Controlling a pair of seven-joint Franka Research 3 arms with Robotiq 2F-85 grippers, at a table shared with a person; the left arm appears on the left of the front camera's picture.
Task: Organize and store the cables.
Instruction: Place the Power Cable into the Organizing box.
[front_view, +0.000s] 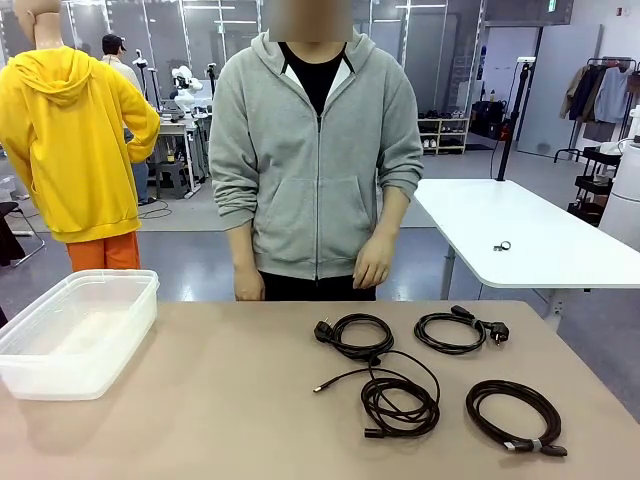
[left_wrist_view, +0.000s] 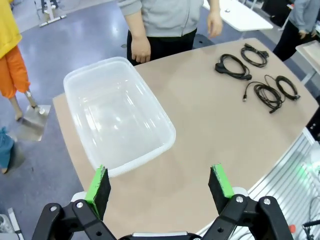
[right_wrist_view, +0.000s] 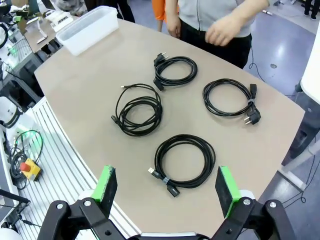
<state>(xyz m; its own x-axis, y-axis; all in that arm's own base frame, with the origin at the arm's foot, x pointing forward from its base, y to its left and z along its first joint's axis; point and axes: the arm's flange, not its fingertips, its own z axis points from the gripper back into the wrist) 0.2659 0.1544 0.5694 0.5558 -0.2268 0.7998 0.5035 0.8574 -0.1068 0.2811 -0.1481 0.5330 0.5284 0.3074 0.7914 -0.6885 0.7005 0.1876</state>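
Observation:
Several coiled black cables lie on the tan table. In the front view, one plugged coil (front_view: 357, 334) sits mid-table, another (front_view: 455, 331) to its right, a looser coil (front_view: 398, 402) nearer me, and a tied coil (front_view: 513, 414) at the front right. The right wrist view shows the same coils: (right_wrist_view: 174, 70), (right_wrist_view: 229, 98), (right_wrist_view: 138, 108) and the tied one (right_wrist_view: 184, 160) closest. My right gripper (right_wrist_view: 166, 186) hangs open high above them. High up, short of the clear plastic bin (left_wrist_view: 117, 115), my left gripper (left_wrist_view: 160, 186) is open and holds nothing.
The clear bin (front_view: 75, 330) stands at the table's left. A person in a grey hoodie (front_view: 315, 150) stands at the far edge, hands (front_view: 372, 265) hanging above the table. A white table (front_view: 520, 235) is behind on the right.

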